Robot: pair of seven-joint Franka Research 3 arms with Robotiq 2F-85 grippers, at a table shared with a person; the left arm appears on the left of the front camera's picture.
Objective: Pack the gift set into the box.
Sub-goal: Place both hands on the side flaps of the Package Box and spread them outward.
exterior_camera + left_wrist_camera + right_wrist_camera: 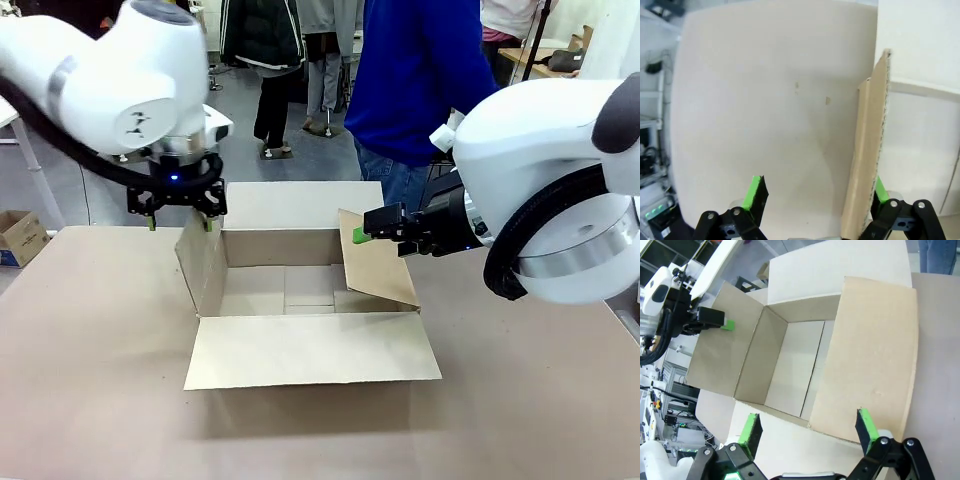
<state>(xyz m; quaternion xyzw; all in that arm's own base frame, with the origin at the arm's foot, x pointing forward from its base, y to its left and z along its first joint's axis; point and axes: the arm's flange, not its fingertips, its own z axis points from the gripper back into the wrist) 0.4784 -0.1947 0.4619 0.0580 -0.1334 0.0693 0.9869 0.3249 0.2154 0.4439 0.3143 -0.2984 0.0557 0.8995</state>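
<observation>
Operator: Where is the box, and how will it take a grip?

Spotter: The box (pixel 300 290) sits open at the middle of the counter (pixel 90 350), its floor bare cardboard. I judge it light and stiff across the panels. The corrugated flaps will crease easily and swing at the fold, so take a flap near its free edge, flat between the pads, not by a corner.

Operator: What are my fingers doing?

Spotter: Your left gripper (pixel 817 192) is spread wide and grips nothing. The left flap (pixel 200 265) stands on edge between its fingers (pixel 756 192), close to the one at the frame's lower right, and I cannot tell whether it touches. Your right gripper (pixel 808 426) is just as wide and empty. It hovers by the top of the right flap (pixel 375 265), which leans inward over the opening.

Operator: And the other flaps?

Spotter: The near flap (pixel 310 350) is folded out above the counter, toward the bottom of the frame. The far flap (pixel 290 205) opens away toward the person (pixel 410 80) in blue.

Operator: Surface and room?

Spotter: The counter is plain matt beige, and I'd expect the light box to slide on it if you push a flap sideways. A grey floor lies beyond, with other people standing at upper centre and a small carton (pixel 20 235) at the left edge.
</observation>
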